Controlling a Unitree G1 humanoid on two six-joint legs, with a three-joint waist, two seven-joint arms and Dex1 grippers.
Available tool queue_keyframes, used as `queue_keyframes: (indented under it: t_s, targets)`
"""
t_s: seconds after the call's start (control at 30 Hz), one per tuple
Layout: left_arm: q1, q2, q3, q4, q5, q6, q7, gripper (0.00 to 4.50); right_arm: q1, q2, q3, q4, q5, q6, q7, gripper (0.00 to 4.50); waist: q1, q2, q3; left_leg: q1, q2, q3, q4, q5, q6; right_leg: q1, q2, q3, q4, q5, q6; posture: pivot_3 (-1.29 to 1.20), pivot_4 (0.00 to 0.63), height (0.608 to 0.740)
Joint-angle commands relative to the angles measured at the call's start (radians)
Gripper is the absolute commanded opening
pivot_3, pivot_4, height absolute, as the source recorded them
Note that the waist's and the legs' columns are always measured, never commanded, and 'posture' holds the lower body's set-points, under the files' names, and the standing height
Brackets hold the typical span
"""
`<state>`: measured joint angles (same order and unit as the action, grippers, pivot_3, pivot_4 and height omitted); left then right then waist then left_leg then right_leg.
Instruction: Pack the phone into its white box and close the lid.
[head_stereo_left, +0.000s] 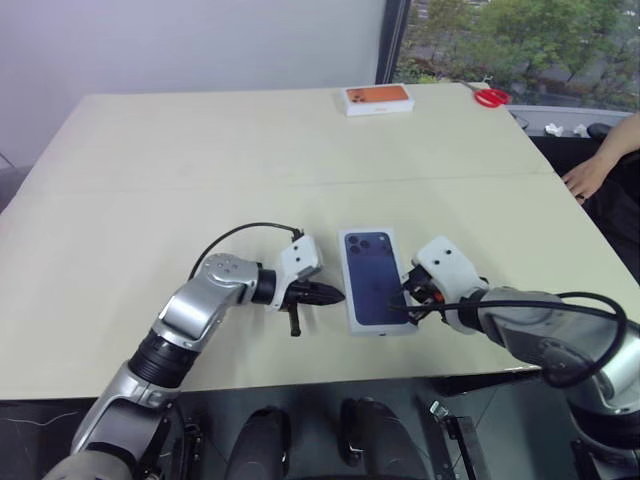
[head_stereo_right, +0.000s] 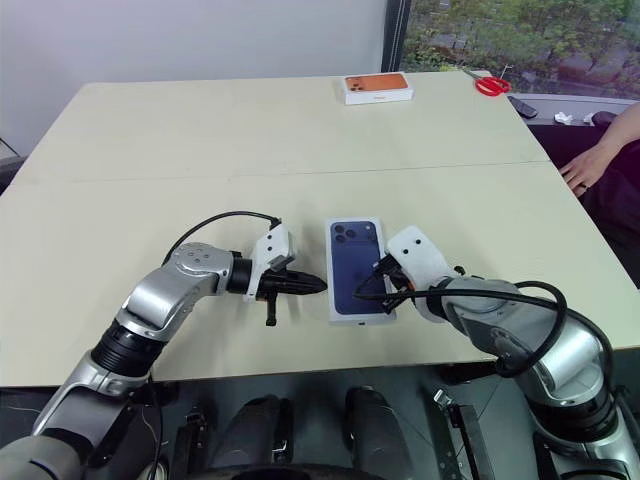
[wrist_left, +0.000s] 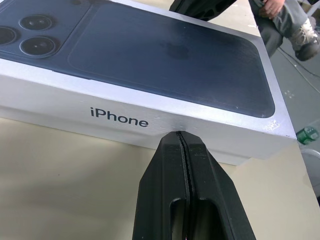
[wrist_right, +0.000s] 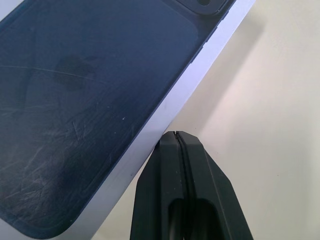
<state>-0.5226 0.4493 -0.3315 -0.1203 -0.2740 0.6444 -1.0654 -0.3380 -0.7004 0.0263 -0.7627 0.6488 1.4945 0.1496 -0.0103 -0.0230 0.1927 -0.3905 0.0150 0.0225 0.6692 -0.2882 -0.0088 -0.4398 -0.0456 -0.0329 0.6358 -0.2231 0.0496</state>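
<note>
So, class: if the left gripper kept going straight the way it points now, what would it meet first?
The lid: the shut left gripper points at its long white side wall, just to the right of the printed word, with its tips at or nearly touching it. Whether they already touch is unclear.

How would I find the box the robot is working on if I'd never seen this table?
Look at the big beige table, near its front edge. Between the left gripper and the right gripper lies the lid, closed on its box. It shows a dark blue phone picture, while the far box shows orange.
</note>
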Motion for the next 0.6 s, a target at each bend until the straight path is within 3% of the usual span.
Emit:
queue_keyframes:
  t_s: [0.03, 0.6]
  targets:
    - [-0.020, -0.017, -0.005, -0.038, -0.022, -0.023, -0.007, 0.00, 0.007, 0.021, 0.002, -0.056, 0.010, -0.002, 0.032, 0.02, 0.000, 0.000, 0.000, 0.000, 0.000, 0.000, 0.000, 0.000, 0.000, 0.000, 0.000, 0.000, 0.000, 0.000, 0.000, 0.00, 0.150, 0.740]
    - [-0.012, -0.010, 0.007, 0.001, -0.005, -0.036, 0.019, 0.00, 0.001, 0.033, 0.012, -0.052, -0.042, -0.006, 0.057, 0.02, 0.000, 0.000, 0.000, 0.000, 0.000, 0.000, 0.000, 0.000, 0.000, 0.000, 0.000, 0.000, 0.001, 0.000, 0.000, 0.00, 0.150, 0.740]
